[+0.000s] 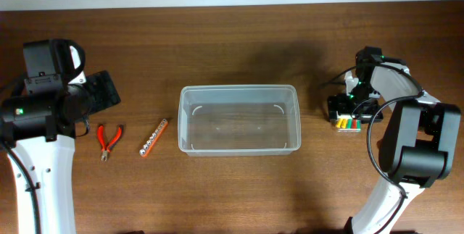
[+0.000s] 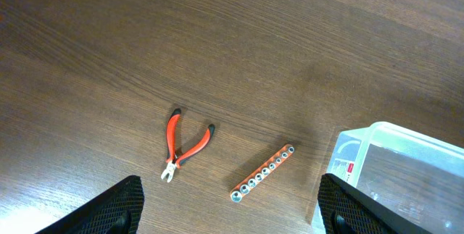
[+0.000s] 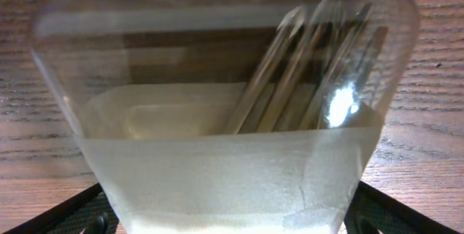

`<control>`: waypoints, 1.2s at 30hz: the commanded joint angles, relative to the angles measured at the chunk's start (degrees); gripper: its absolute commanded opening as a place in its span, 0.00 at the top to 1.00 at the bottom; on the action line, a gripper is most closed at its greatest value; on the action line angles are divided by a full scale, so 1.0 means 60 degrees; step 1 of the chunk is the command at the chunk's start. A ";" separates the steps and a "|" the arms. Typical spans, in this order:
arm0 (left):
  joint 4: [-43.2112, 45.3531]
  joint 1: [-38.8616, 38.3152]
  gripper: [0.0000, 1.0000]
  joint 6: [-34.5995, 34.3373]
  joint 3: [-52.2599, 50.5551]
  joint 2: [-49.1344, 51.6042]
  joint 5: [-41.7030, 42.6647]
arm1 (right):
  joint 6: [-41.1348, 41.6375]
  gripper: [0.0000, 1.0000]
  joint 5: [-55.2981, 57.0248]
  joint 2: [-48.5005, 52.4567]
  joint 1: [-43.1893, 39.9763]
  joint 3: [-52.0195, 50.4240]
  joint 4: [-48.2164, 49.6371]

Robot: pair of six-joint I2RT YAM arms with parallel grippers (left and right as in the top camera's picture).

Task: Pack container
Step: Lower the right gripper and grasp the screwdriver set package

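Observation:
The clear lidless container [image 1: 239, 88] stands at the table's middle; its corner shows in the left wrist view [image 2: 391, 161]. Red-handled pliers [image 1: 109, 138] [image 2: 185, 147] and an orange socket rail [image 1: 154, 138] [image 2: 262, 172] lie on the table to its left. My left gripper [image 1: 100, 93] [image 2: 230, 212] hovers open and empty above them. My right gripper [image 1: 346, 111] [image 3: 228, 219] is down at the right, its fingers spread on either side of a small clear case [image 1: 348, 124] [image 3: 225, 118] of thin metal tools with coloured ends, which rests on the table.
The wooden table [image 1: 239, 190] ends at a pale wall along the far edge. Both arm bases stand at the near corners.

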 commanded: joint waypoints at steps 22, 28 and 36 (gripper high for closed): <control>0.0040 0.0040 0.21 0.0149 -0.0029 0.0040 0.0033 | 0.0080 0.50 -0.0259 0.0142 0.0007 -0.0229 0.0146; 0.0044 0.0040 0.21 0.0153 -0.0033 0.0040 0.0029 | 0.0401 0.96 -0.0255 0.0102 0.0007 0.0047 0.0051; 0.0040 0.0040 0.21 0.0153 -0.0033 0.0040 0.0029 | 0.0437 0.96 -0.0244 -0.0007 0.0007 0.1275 -0.0809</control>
